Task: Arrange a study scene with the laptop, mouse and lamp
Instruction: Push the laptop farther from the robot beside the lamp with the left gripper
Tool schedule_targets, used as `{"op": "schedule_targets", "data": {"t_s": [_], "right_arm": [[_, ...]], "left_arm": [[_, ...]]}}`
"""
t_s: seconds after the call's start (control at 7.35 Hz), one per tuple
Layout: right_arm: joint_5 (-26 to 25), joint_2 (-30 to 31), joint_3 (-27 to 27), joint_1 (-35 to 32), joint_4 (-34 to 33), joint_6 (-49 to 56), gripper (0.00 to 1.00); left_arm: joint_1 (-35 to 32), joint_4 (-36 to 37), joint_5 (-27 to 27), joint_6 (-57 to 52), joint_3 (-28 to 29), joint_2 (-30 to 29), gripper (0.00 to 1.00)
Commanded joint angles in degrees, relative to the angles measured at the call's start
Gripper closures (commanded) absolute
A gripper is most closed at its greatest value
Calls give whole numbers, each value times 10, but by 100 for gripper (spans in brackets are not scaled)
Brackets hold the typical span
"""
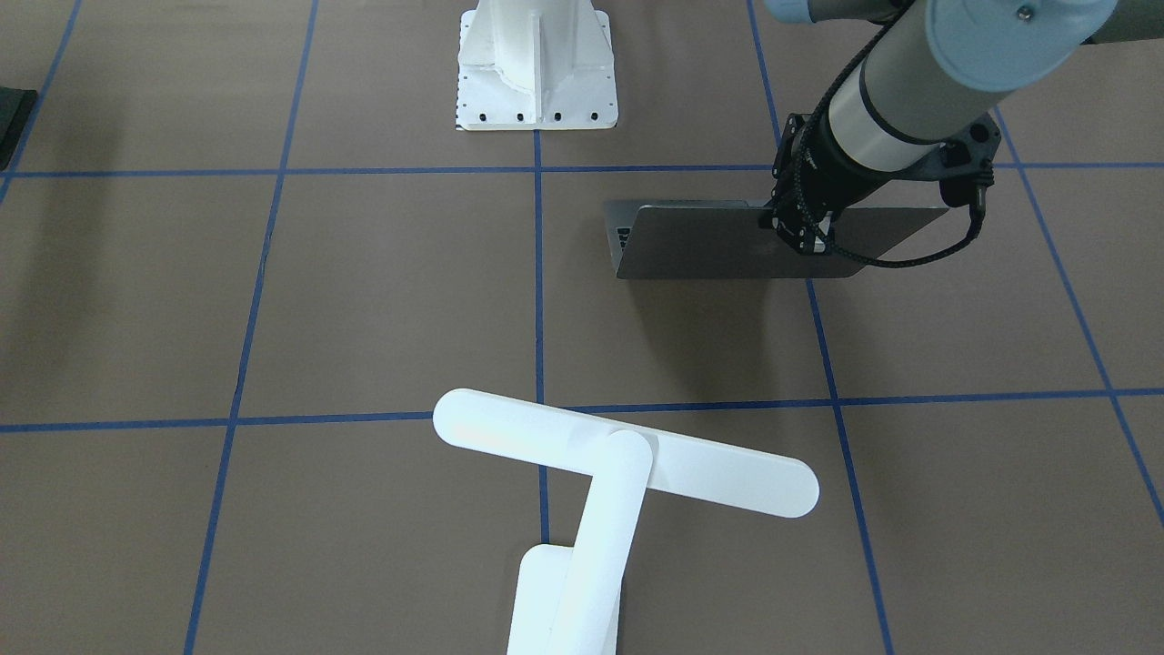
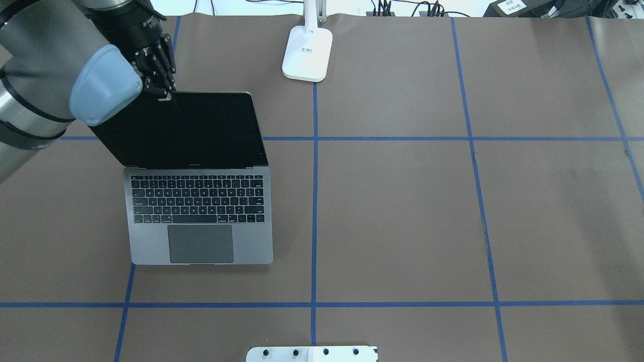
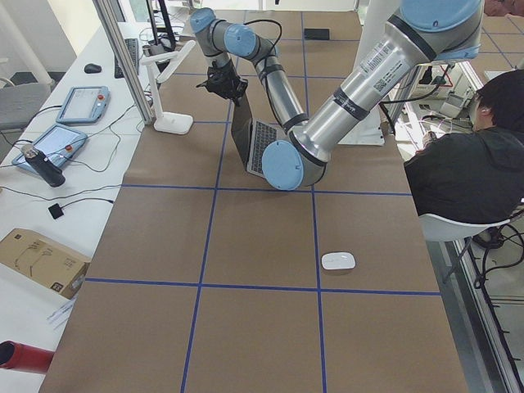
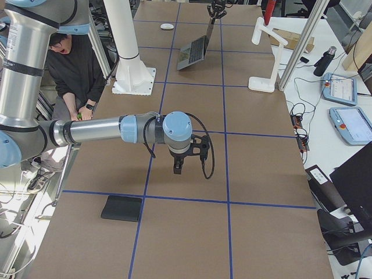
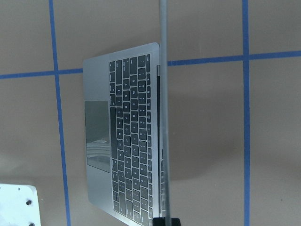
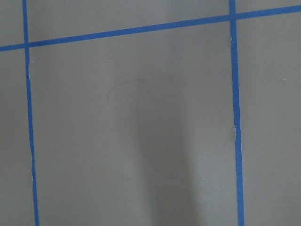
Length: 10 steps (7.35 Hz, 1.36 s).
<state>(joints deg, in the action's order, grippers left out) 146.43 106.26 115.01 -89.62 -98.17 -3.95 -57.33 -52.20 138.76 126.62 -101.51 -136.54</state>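
Note:
The laptop (image 2: 201,216) stands open on the table's left half, keyboard towards the robot, and also shows in the front view (image 1: 718,241). My left gripper (image 2: 166,95) is shut on the top edge of its lid near the middle. The left wrist view shows the lid edge-on above the keys (image 5: 127,141). The white lamp (image 1: 627,464) stands at the far middle edge, its base (image 2: 308,53) on the table. The white mouse (image 3: 338,260) lies near the table's left end. My right gripper (image 4: 178,168) hangs over bare table towards the right end; I cannot tell whether it is open.
A black mouse pad (image 4: 122,208) lies near the right end, on the robot's side. The white ribbed pedestal (image 1: 536,64) stands at the robot's middle edge. Blue tape lines grid the brown table. A seated person (image 3: 467,172) is behind the robot.

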Motion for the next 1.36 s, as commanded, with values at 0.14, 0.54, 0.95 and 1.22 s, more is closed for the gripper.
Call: {"op": "schedule_targets", "data": {"t_s": [0.14, 0.54, 0.95, 1.22], "right_arm": [[0, 0, 0, 0, 1, 0, 1], [1, 0, 3, 0, 1, 0, 1], [1, 0, 2, 1, 1, 0, 1], [2, 1, 1, 1, 1, 0, 1]], "left_arm": [[6, -44, 0, 40, 56, -19, 100], [15, -94, 0, 42, 97, -23, 100], [16, -153, 0, 62, 150, -36, 100], [16, -198, 0, 64, 193, -47, 100]]}}
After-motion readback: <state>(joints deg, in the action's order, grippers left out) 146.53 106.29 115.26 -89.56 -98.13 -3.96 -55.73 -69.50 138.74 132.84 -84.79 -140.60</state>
